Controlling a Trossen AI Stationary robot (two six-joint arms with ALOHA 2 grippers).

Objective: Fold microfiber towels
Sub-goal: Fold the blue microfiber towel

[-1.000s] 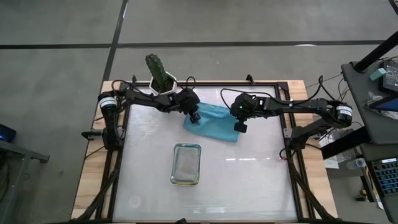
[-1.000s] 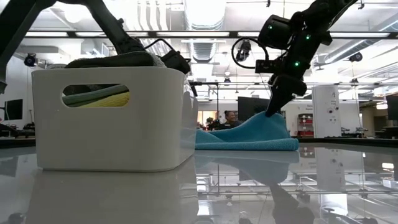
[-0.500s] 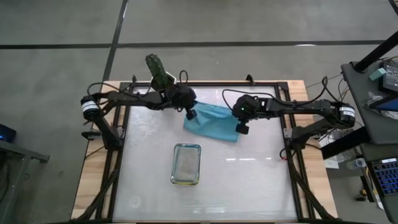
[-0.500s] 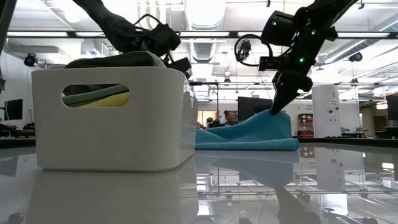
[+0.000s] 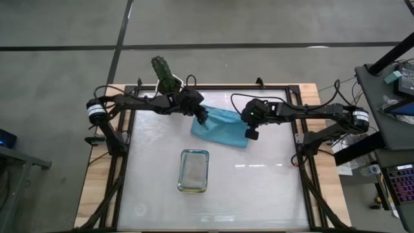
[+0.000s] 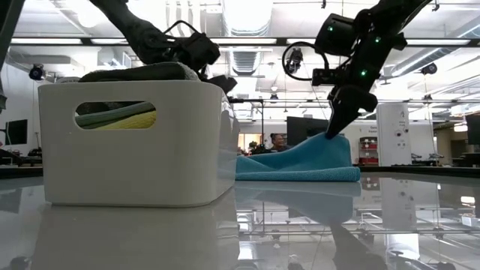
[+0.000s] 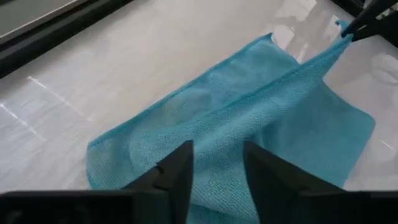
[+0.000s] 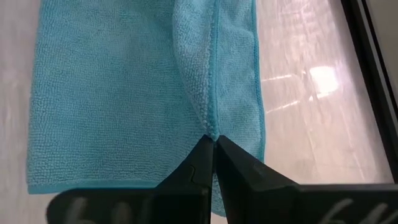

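Since a second ago, left gripper (image 5: 202, 115) has let go and lifted off the teal towel (image 5: 223, 127); fingers now apart above its far-left edge. Towel lies mid-table, behind tray (image 5: 194, 171). Right gripper (image 8: 212, 147) stays pinched on a raised fold.

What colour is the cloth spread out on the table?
Light blue cloth; the right wrist view shows it best.
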